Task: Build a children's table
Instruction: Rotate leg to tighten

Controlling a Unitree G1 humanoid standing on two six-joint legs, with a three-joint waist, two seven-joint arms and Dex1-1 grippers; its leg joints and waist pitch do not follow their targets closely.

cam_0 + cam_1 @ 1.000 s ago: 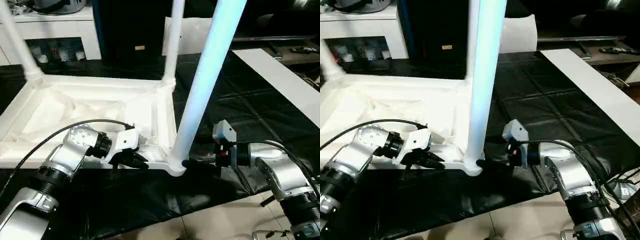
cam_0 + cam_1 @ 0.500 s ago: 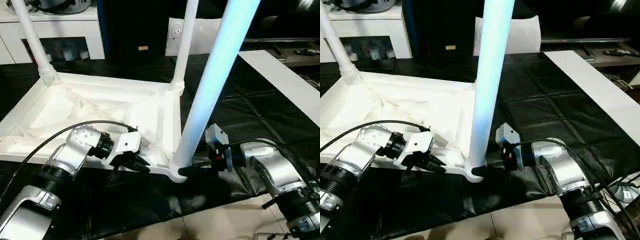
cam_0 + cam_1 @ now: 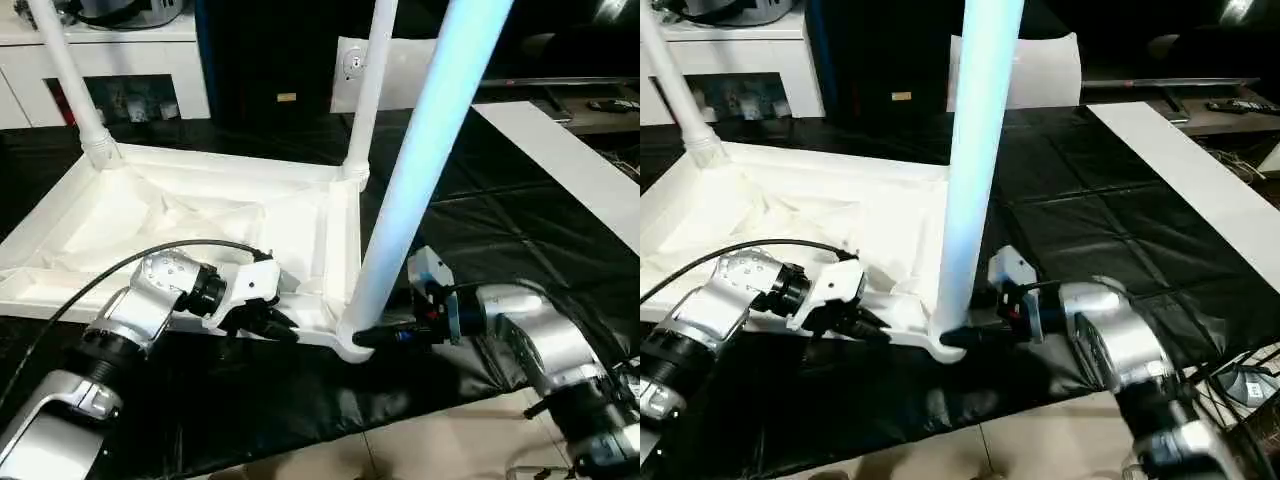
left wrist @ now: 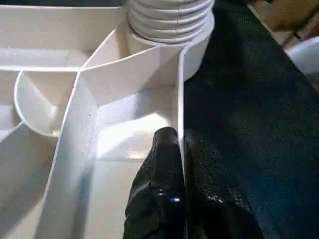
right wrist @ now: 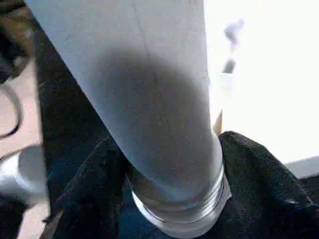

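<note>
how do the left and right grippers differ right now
The left gripper is pinched shut on the tabletop's thin near rim; the right gripper has its fingers closed around the base of the near leg. The left comes from picture left, the right from picture right. Both have black fingers at the near-right corner.

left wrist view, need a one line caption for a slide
Left tool pinching the thin side wall of the upside-down tabletop, just short of the corner socket holding a leg's ribbed base.
</note>
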